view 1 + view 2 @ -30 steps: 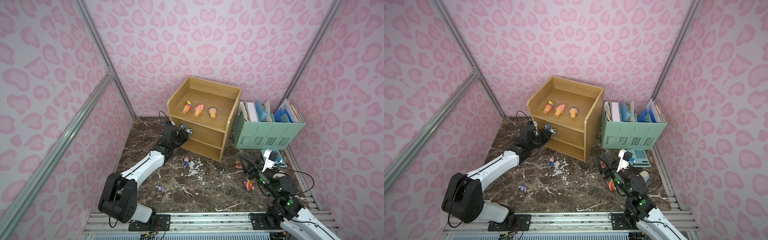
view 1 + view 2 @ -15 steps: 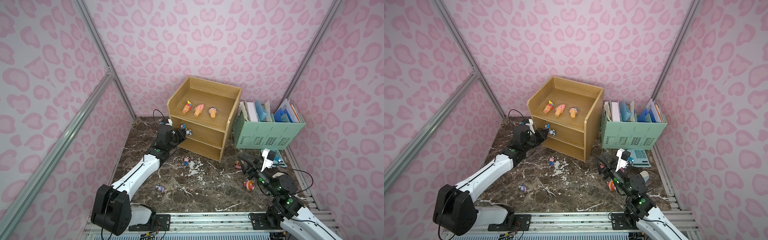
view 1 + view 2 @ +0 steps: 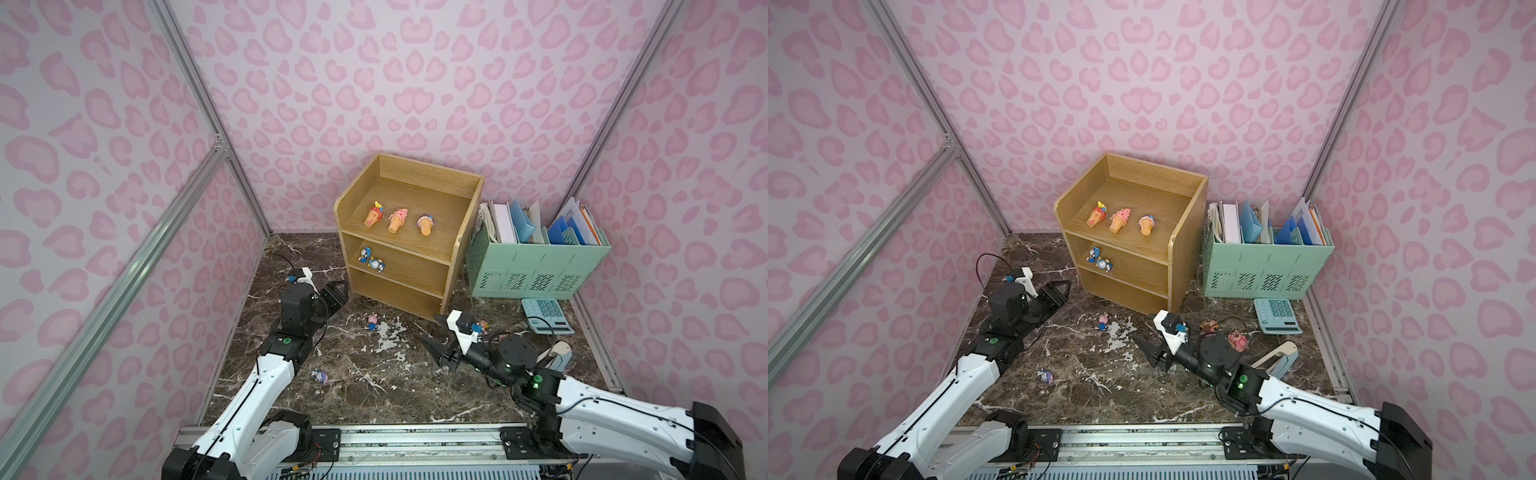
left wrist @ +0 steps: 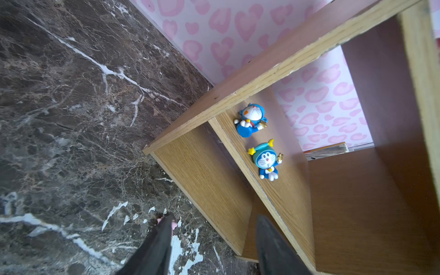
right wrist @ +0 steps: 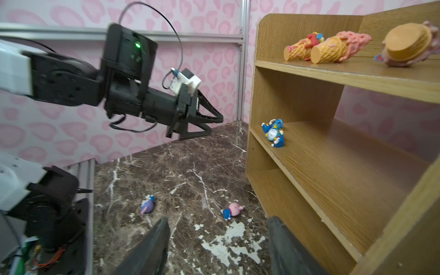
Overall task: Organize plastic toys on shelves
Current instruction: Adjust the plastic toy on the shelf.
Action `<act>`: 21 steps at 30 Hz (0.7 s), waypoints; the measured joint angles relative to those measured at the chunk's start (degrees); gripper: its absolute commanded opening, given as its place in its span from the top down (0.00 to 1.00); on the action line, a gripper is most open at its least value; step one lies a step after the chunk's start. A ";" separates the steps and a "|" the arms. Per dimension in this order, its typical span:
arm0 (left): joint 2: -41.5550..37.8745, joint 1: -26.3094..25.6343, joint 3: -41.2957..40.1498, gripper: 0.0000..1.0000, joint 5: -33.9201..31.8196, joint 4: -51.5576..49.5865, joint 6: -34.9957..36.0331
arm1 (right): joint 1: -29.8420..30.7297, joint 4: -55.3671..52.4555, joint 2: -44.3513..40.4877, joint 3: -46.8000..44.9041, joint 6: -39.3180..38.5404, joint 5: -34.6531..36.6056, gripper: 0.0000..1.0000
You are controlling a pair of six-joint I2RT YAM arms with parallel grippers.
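Right wrist view places the pink pig toy (image 5: pixel 232 209), lying crosswise, just ahead of and between the open, empty fingers of the right gripper (image 5: pixel 219 220); left gripper (image 4: pixel 214 217) also open.

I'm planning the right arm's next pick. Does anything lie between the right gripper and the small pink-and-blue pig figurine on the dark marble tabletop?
Nothing visible. Only bare dark marble tabletop separates the open right gripper from the small pink-and-blue pig figurine, which lies before the light wooden shelves.
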 measured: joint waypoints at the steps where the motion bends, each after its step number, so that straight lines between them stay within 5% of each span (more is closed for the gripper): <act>1: -1.20 0.59 -0.94 0.27 -0.28 -0.26 -0.09 | -0.07 0.74 3.85 2.10 -2.01 1.36 0.30; 11: -6.91 2.03 -5.07 0.22 -2.36 -3.32 -0.07 | -5.03 6.14 33.11 22.16 -10.80 8.44 0.32; 21: -10.27 2.03 -4.98 0.22 -4.35 -6.12 3.34 | -6.27 6.25 47.84 36.50 -13.64 10.14 0.31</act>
